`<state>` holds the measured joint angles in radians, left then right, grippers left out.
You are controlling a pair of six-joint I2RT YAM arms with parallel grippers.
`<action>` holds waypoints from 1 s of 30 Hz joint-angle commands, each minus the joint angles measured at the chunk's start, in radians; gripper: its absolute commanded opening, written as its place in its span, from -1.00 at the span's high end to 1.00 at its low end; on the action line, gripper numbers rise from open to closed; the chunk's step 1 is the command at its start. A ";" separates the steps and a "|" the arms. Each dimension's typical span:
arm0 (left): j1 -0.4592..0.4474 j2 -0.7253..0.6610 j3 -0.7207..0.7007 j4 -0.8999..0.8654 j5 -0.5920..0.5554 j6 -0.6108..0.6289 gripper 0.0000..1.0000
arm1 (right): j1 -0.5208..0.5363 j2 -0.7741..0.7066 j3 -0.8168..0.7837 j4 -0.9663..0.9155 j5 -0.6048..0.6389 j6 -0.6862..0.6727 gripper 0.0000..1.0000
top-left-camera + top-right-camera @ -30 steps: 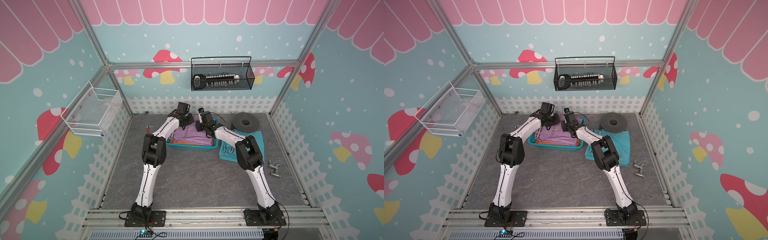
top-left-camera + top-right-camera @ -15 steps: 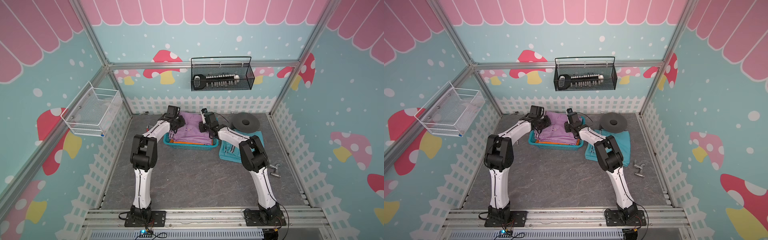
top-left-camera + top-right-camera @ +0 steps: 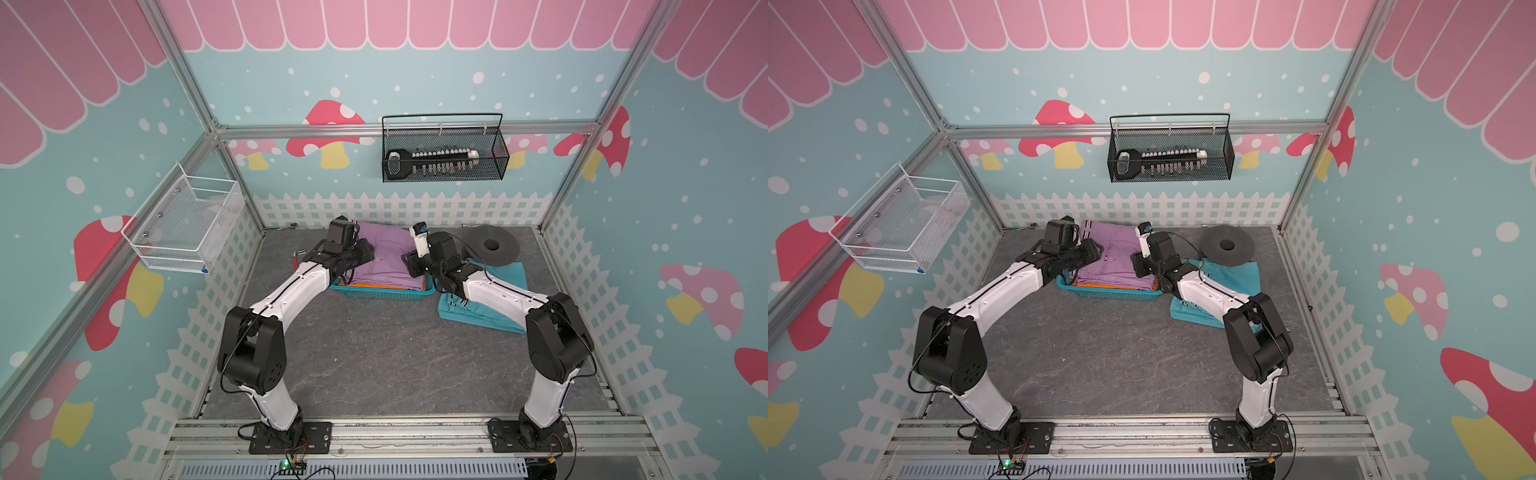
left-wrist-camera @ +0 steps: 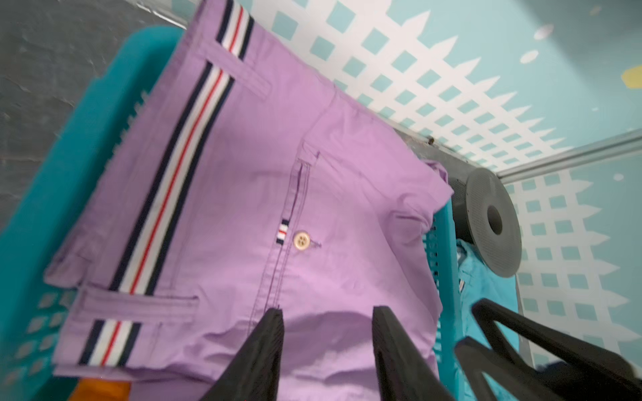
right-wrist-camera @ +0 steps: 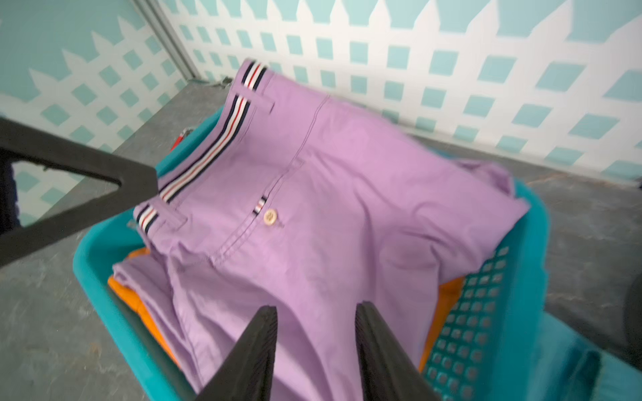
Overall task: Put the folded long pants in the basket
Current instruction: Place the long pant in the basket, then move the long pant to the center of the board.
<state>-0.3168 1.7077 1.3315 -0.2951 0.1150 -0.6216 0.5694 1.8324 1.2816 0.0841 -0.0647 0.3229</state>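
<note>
The folded lilac pants (image 3: 390,257) (image 3: 1117,257) (image 4: 278,173) (image 5: 330,208), with striped trim, lie on top of a stack in the turquoise basket (image 3: 382,294) (image 3: 1113,294) (image 4: 69,156) (image 5: 503,295). Orange pants (image 5: 448,302) (image 4: 100,390) show beneath them. The teal pants (image 3: 507,274) (image 3: 1237,274) lie on the floor right of the basket, partly under my right arm. My left gripper (image 3: 368,253) (image 4: 326,309) hovers open over the lilac cloth at the basket's left end. My right gripper (image 3: 411,266) (image 5: 316,307) hovers open at the right end. Neither holds anything.
A black disc (image 3: 492,245) rests behind the teal pants. A black wire basket (image 3: 442,153) hangs on the back wall and a white mesh basket (image 3: 187,224) on the left wall. A small red-handled tool (image 3: 296,257) lies left of the basket.
My left gripper has opened and let go of the lilac pants, which now rest on the stack. My right gripper has opened a little. Both have drawn back towards the basket's ends.
</note>
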 commanded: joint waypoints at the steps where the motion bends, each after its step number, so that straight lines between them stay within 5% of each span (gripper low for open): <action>1: 0.030 0.063 -0.042 0.070 0.026 -0.004 0.08 | -0.002 0.024 -0.085 0.025 -0.023 0.013 0.14; 9: 0.056 0.152 -0.076 0.106 0.088 -0.003 0.09 | -0.002 0.057 -0.076 -0.055 0.001 -0.020 0.08; 15: 0.029 -0.045 -0.157 0.111 0.117 -0.016 0.06 | -0.002 -0.038 -0.053 -0.057 -0.010 -0.025 0.02; 18: -0.047 -0.248 -0.216 0.116 0.084 -0.015 -0.08 | -0.001 -0.191 -0.115 -0.008 0.007 -0.017 -0.11; 21: -0.199 -0.444 -0.287 0.133 -0.001 -0.013 -0.96 | 0.000 -0.408 -0.266 0.087 0.067 0.041 -0.36; 26: -0.367 -0.691 -0.499 0.221 0.000 -0.089 -0.98 | 0.001 -0.828 -0.666 0.258 0.256 0.269 -0.93; 30: -0.387 -0.836 -0.718 0.312 0.016 -0.221 -0.98 | 0.002 -1.085 -0.926 0.214 0.447 0.598 -0.99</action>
<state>-0.6964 0.9012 0.7368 -0.0078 0.1429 -0.7319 0.5705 0.8070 0.4866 0.3424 0.2008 0.6498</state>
